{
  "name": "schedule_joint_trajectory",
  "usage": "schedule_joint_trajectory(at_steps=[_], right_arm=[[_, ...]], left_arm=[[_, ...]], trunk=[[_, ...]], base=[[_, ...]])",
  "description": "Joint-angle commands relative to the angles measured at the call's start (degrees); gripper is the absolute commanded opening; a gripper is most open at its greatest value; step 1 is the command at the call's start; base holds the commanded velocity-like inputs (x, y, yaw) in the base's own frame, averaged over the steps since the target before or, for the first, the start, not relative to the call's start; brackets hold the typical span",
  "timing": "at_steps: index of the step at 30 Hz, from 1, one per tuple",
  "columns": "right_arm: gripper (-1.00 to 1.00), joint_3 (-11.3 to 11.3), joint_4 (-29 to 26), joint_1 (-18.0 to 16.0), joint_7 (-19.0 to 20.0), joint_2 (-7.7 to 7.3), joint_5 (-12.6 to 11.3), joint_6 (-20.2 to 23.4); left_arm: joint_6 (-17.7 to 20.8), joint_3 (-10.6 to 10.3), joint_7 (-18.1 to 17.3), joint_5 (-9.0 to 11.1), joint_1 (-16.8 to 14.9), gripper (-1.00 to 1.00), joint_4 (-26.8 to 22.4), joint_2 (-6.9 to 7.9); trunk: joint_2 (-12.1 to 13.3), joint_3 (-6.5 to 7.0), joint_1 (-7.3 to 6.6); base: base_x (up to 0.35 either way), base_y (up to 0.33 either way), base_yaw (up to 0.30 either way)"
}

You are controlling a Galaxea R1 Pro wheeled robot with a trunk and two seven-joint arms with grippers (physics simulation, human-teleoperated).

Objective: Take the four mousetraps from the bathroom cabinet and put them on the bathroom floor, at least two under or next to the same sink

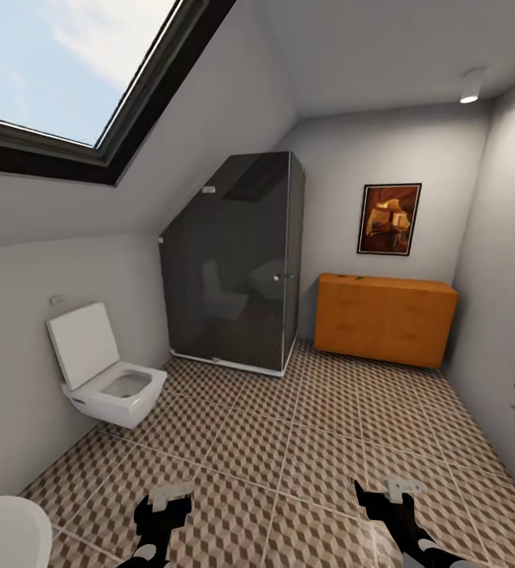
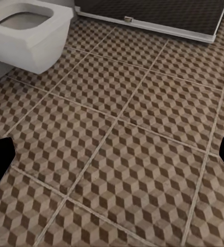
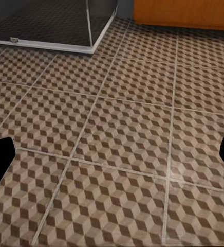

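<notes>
Grippers, left (image 1: 169, 495) and right (image 1: 393, 487), both spread and empty above bathroom floor (image 1: 304, 442); cabinet (image 1: 386, 318) well ahead

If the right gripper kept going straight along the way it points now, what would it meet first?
Most likely the bathroom floor: the right wrist view looks down along the right gripper, its fingers apart, onto bare patterned tile. The cabinet and the shower enclosure lie farther off. Depth is hard to judge.
</notes>
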Motion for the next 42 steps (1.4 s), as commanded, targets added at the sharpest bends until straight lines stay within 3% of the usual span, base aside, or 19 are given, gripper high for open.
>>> schedule_joint_trajectory(at_steps=[1,29,42], right_arm=[[1.00,-0.5,0.2,-0.1,0.1,-0.05,0.6,-0.4],[1.00,-0.5,0.2,-0.1,0.1,-0.08,0.6,-0.3],[1.00,-0.5,0.2,-0.1,0.0,-0.02,0.6,-0.3]], left_arm=[[-0.2,-0.5,0.2,0.5,-0.1,1.00,0.0,0.00],[-0.2,-0.5,0.2,0.5,-0.1,1.00,0.0,-0.04],[-0.2,-0.5,0.2,0.5,-0.1,1.00,0.0,-0.01]], trunk=[[-0.1,-0.16,0.02],[-0.1,-1.80,0.02],[-0.1,-2.85,0.02]], base=[[0.000,0.000,-0.266],[0.000,0.000,-0.251],[0.000,0.000,-0.123]])
